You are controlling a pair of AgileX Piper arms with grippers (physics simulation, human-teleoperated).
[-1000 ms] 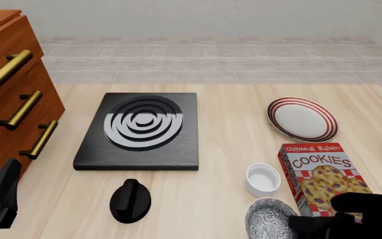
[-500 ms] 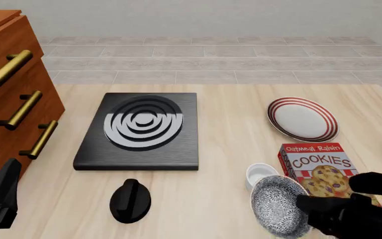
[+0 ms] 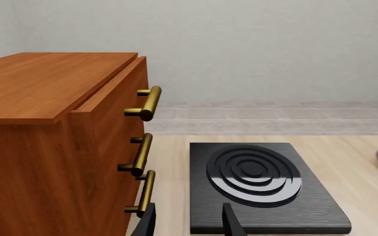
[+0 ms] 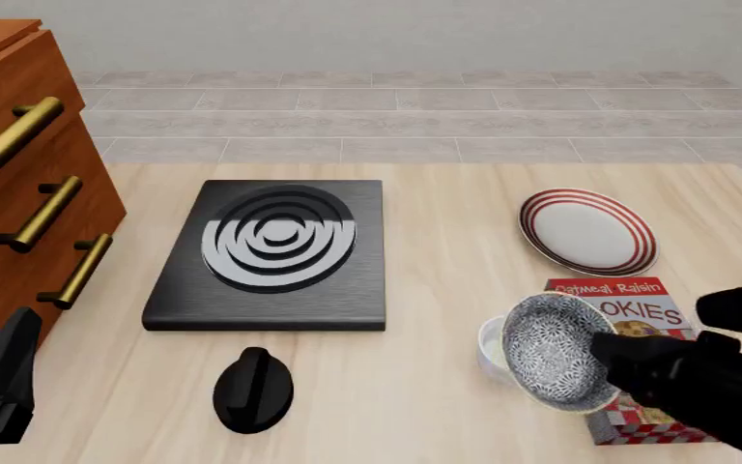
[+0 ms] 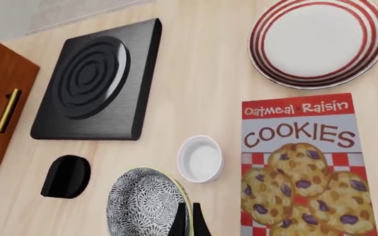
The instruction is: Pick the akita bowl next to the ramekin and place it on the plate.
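You had the bowl (image 4: pixel 555 352) pinched by its rim in the closed right pincer (image 4: pixel 613 357), tilted in the air above the white cup (image 5: pixel 201 159) and cookie box (image 4: pixel 629 360), so it wanted carrying level, clear of that box, to the plate (image 4: pixel 586 232); the left pincer (image 3: pixel 187 221) stood open.

Front and both wrist cameras all see the stove plate (image 4: pixel 268 253).

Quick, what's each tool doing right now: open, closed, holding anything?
Left tool: open, holding nothing.
Right tool: shut on the bowl's rim, bowl lifted and tilted.
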